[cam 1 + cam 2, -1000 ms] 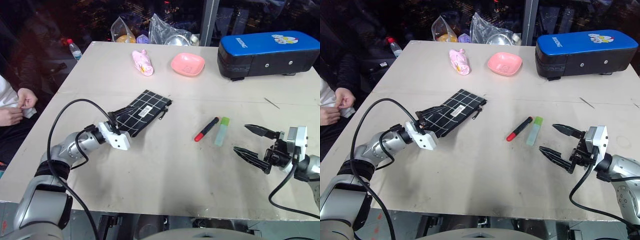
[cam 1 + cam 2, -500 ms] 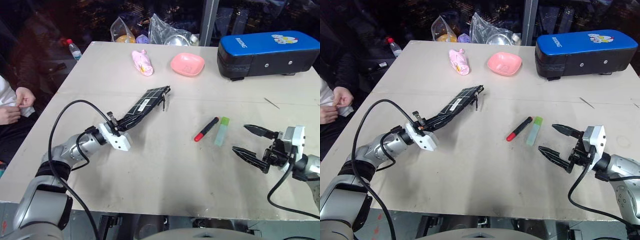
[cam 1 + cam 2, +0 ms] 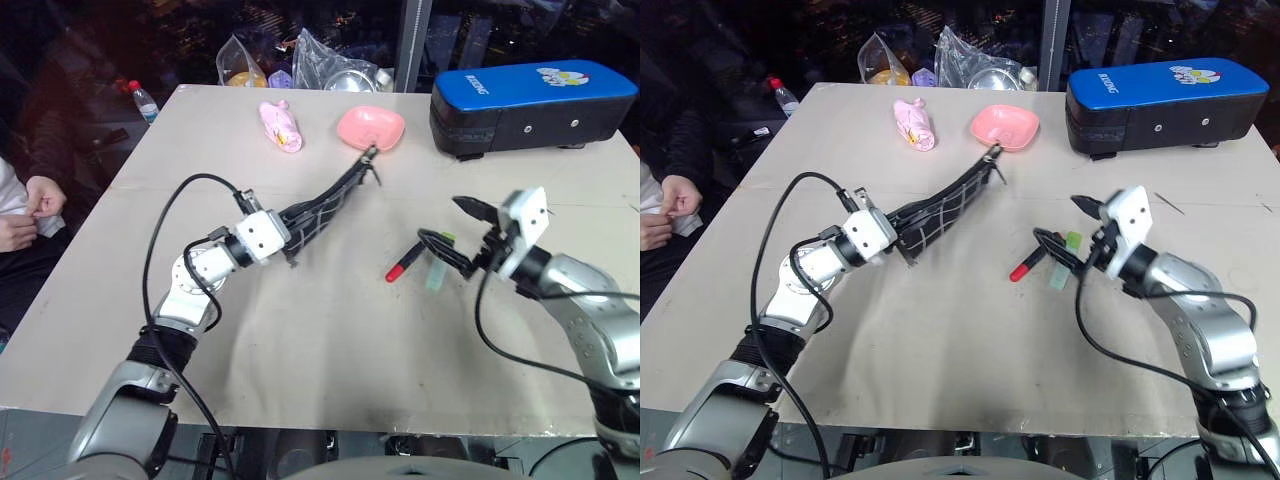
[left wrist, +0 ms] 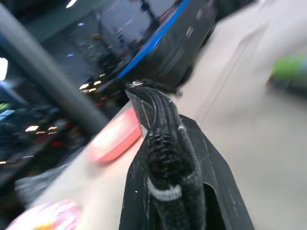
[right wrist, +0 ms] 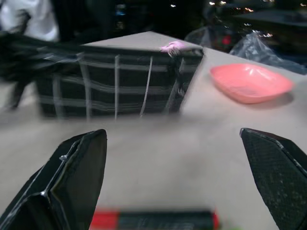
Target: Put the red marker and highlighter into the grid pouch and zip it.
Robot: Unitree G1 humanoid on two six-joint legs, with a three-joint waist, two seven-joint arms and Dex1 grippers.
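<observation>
While the left gripper (image 3: 285,233) pinches one end of the grid pouch (image 3: 325,205), lifted edge-on: soft fabric, likely floppy. Right gripper (image 3: 462,236) spread wide above the red marker (image 3: 410,260) and highlighter (image 3: 436,274); marker slim, probably rolls; grasp mid-barrel.

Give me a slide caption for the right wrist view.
Open right gripper above the red marker, facing the lifted grid pouch.

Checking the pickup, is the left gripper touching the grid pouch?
Touching. The left eye view shows the left gripper shut on the grid pouch, holding it off the table.
</observation>
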